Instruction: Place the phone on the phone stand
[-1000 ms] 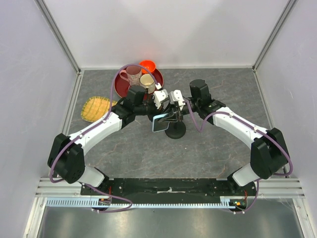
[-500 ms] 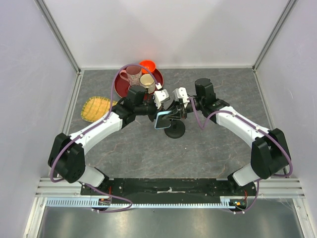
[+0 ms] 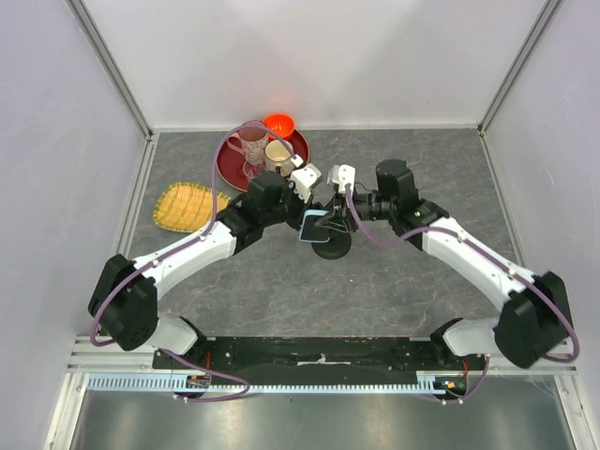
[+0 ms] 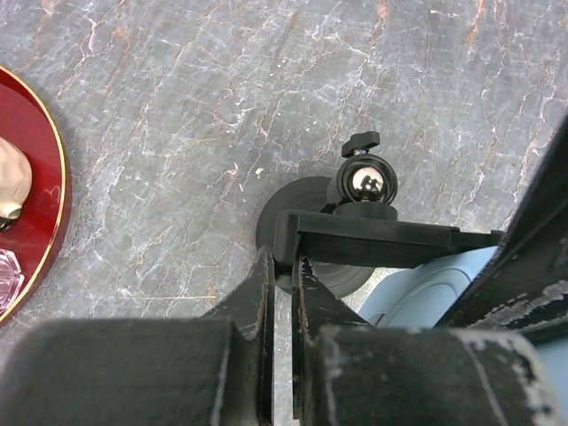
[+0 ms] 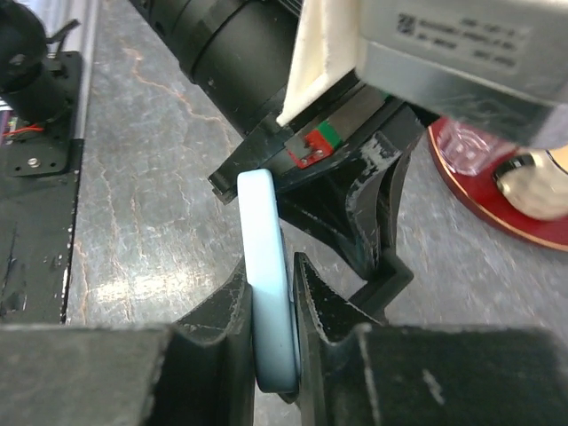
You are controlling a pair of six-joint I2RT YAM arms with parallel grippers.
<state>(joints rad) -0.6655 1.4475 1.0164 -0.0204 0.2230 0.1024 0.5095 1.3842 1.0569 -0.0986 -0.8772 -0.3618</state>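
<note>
The phone [image 3: 313, 226], dark-screened with a light blue rim, is held on edge just above the round base of the black phone stand [image 3: 332, 247]. My right gripper [image 3: 334, 214] is shut on the phone; in the right wrist view its fingers [image 5: 231, 306] pinch the blue rim [image 5: 269, 266] beside the stand's cradle [image 5: 377, 235]. My left gripper [image 3: 302, 208] is shut on the end of the cradle plate [image 4: 373, 244]; its tips [image 4: 282, 259] meet there. The stand's ball joint [image 4: 366, 182] and a corner of the phone [image 4: 426, 293] show in the left wrist view.
A dark red tray [image 3: 228, 167] with two mugs stands at the back, an orange bowl [image 3: 279, 123] behind it. A yellow woven mat [image 3: 183, 204] lies at the left. The tray's rim shows in the left wrist view [image 4: 40, 204] and the right wrist view [image 5: 497, 226].
The right gripper has shifted right and a little farther back. The phone has moved with the right gripper over the stand, and the right arm's elbow has swung outward.
</note>
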